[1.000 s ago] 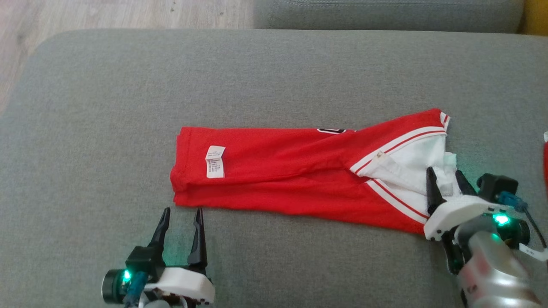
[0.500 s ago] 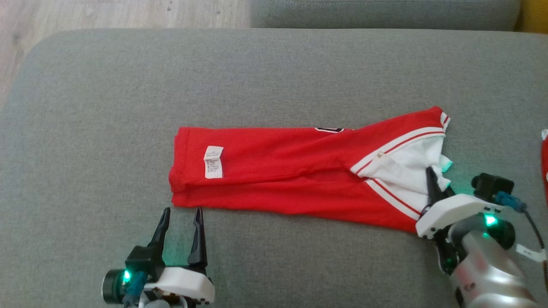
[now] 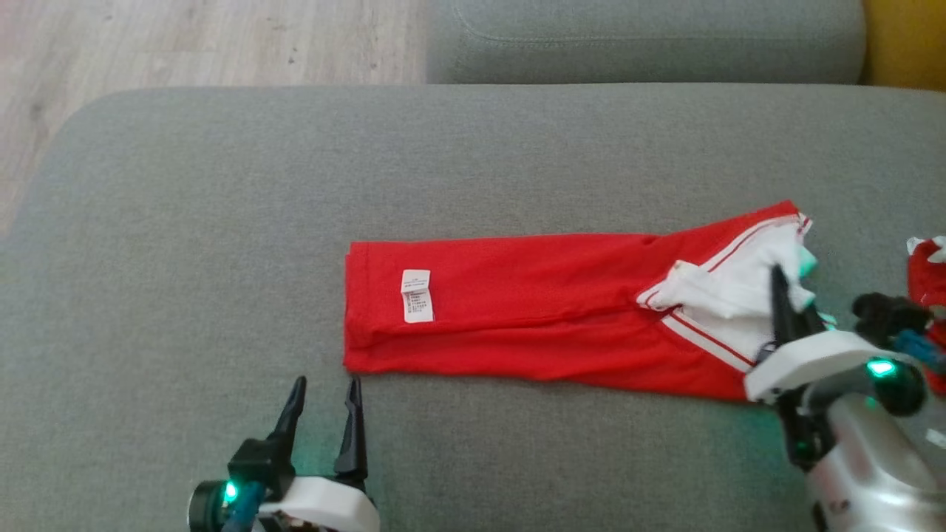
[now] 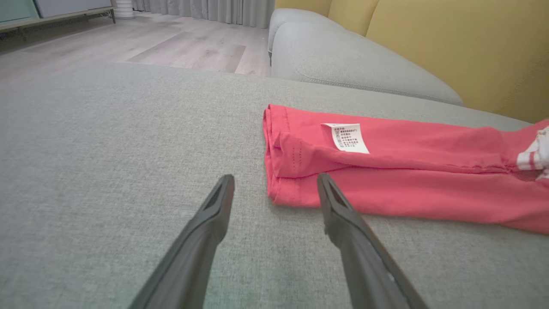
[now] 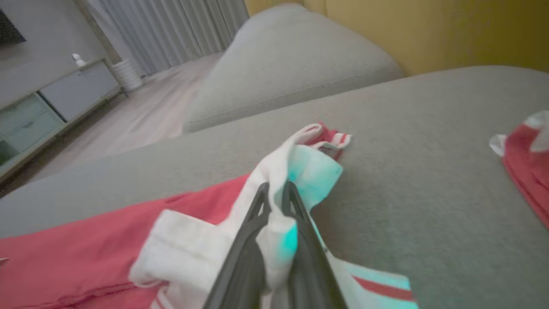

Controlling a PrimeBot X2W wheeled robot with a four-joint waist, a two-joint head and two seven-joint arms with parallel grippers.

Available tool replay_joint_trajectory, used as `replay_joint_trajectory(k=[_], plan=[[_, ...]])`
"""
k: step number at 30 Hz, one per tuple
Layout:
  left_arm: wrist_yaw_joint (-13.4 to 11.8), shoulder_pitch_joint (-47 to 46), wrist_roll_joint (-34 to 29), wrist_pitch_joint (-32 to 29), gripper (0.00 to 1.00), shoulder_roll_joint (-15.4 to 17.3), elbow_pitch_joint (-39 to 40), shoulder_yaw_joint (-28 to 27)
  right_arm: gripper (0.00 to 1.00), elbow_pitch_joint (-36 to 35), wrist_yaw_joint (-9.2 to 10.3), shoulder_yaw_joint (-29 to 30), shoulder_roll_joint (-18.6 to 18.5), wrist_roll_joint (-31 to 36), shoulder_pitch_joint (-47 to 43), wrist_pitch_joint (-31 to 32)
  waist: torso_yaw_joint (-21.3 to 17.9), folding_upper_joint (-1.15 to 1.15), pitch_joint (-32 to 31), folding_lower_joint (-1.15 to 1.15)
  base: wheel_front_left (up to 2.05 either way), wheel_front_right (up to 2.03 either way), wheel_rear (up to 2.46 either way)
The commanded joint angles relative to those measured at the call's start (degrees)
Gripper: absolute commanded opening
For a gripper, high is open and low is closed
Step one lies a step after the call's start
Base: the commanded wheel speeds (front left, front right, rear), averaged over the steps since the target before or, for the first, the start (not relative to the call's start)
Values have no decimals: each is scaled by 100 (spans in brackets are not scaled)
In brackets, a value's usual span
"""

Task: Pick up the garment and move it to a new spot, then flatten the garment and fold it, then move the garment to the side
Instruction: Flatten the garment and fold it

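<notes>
Garment (image 3: 532, 310): red jersey w/ white striped trim, already folded lengthwise into a strip. It lies left–right on the sofa seat (image 3: 222, 222), right of centre and approx. midway front to back, trim end toward the seat's right edge. Care label (image 3: 417, 295) faces up nr the hem end. Right tool (image 3: 777, 277) is pinched tight on a bunch of the white lining (image 3: 732, 284) at the trim end; the right wrist view shows cloth squeezed between its fingers (image 5: 242, 262). Left tool (image 3: 326, 384) stands wide, holding nothing, just short of the strip's near hem corner, not touching it. A second red cloth (image 3: 927, 266) lies by the seat's right edge, apart from the garment.

Step in hand (judged): lifting the trim end for the cross fold. To do it well:
- Left tool should stay open & clear of the hem corner.
- Right tool's bite looks thin, prob. lining only, so lift low & slow or the red layers may peel open.
- Keep clear of the second red cloth.

Vs. 1 s earlier: right tool then stood open astride the white lining; now it is clamped & the lining is bunched toward it. The dark print at the strip's far edge no longer shows. Left tool is as wide as before. The whole head view has shifted, largely camera motion; whether the strip itself slid cannot be told.
</notes>
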State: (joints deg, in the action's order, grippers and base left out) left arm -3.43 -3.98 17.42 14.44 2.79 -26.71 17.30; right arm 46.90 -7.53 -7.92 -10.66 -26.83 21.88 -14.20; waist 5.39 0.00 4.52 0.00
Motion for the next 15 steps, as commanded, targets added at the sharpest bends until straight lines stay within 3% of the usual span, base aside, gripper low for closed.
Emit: replay_joint_trajectory(k=[1, 9, 15], plan=[[35, -89, 35, 56, 100, 9, 134, -77, 0, -379, 4, -281, 116, -77, -9, -78, 106, 0, -29, 0, 0, 0, 0], [49, -49, 0, 56, 100, 9, 96, 151, 0, -1264, 4, -1338, 341, -484, -195, -79, 700, 0, -56, 0, 0, 0, 0], [101, 2, -91, 56, 100, 9, 90, 273, 0, -1343, 4, -2015, 456, -770, -35, -79, 1393, 0, -65, 0, 0, 0, 0]])
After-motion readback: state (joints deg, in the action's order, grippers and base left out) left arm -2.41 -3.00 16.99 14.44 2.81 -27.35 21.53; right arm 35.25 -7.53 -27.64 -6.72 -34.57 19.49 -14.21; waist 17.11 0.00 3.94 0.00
